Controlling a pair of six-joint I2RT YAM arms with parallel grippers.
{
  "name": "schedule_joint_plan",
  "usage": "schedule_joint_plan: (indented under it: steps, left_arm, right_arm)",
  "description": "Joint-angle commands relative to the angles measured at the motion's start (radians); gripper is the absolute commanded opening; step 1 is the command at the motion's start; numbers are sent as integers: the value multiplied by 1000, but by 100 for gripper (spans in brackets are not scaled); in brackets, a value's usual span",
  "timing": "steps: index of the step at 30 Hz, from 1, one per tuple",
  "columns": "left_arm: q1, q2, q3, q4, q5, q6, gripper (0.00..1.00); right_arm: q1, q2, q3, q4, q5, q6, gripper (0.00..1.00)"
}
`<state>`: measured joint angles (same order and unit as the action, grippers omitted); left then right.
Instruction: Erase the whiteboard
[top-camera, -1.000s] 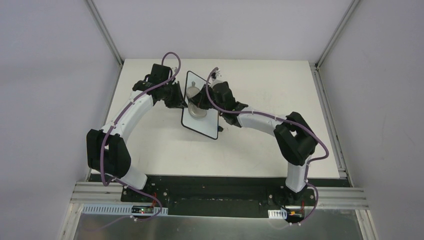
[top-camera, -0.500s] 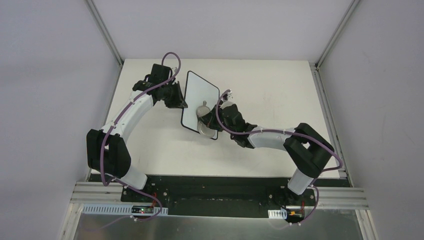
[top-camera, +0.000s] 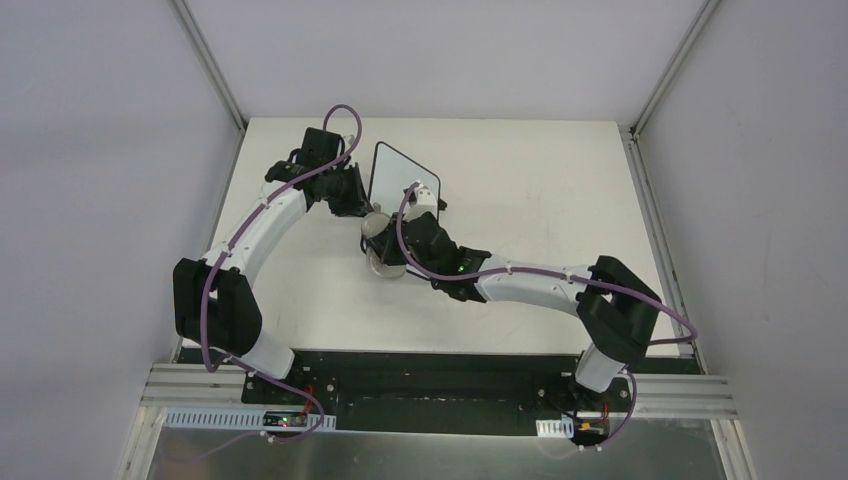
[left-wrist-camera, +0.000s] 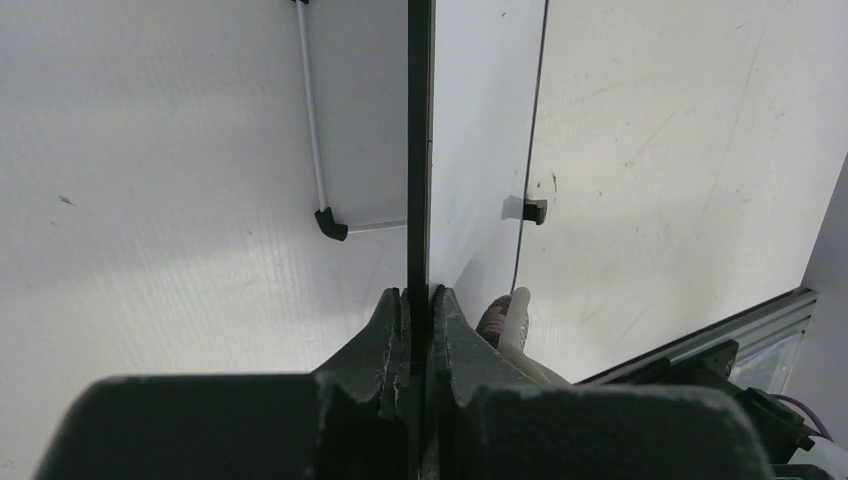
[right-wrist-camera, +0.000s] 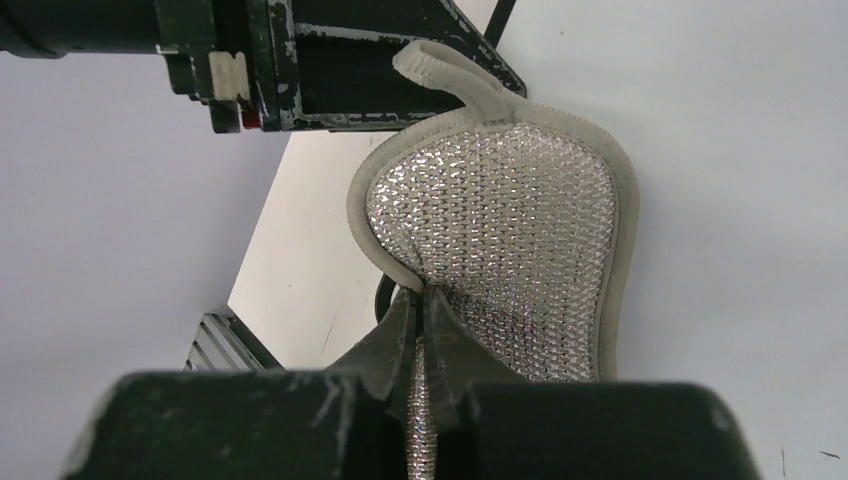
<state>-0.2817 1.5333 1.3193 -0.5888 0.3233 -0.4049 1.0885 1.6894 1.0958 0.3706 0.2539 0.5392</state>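
The whiteboard (top-camera: 399, 171) is a white board with a thin black frame, tilted up off the table. No writing shows on its face. My left gripper (top-camera: 361, 206) is shut on its left edge. In the left wrist view the fingers (left-wrist-camera: 392, 318) clamp the black frame (left-wrist-camera: 420, 150) edge-on. My right gripper (top-camera: 397, 250) is shut on the grey sparkly pad (top-camera: 380, 247), which sits at the board's near left corner, close to the left gripper. In the right wrist view the gripper (right-wrist-camera: 422, 300) pinches the pad (right-wrist-camera: 510, 230) by its edge against a pale surface (right-wrist-camera: 740, 200).
The cream table (top-camera: 540, 180) spreads to the right of the board. Grey walls and metal rails (top-camera: 210, 65) close in the back and sides. A black rail (top-camera: 430, 365) with both arm bases runs along the near edge. The left gripper's body (right-wrist-camera: 330, 60) is just above the pad.
My right gripper has swept the pad down the board's face and leftward to its near left corner. The left gripper has stayed clamped on the board's edge.
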Motion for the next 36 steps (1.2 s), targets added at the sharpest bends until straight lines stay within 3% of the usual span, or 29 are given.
schedule_joint_plan:
  steps: [1, 6, 14, 18, 26, 32, 36]
  left_arm:
    - [-54, 38, -27, -71, 49, 1, 0]
    - [-54, 35, -27, -72, 44, 6, 0]
    - [-54, 32, -25, -75, 38, 11, 0]
    - [-54, 32, -23, -76, 40, 11, 0]
    - [-55, 37, -24, -72, 41, 6, 0]
    - [-54, 38, -25, -74, 40, 7, 0]
    - [-54, 40, -23, -75, 42, 6, 0]
  right_arm:
    - [50, -6, 4, 28, -102, -1, 0]
    - [5, -8, -112, 24, -43, 27, 0]
    - [-108, -75, -434, 74, -20, 202, 0]
    - [-168, -106, -535, 137, -76, 277, 0]
    - [-46, -74, -257, -45, -12, 136, 0]
    - [95, -65, -31, -66, -13, 47, 0]
    - [93, -67, 11, -44, -5, 12, 0]
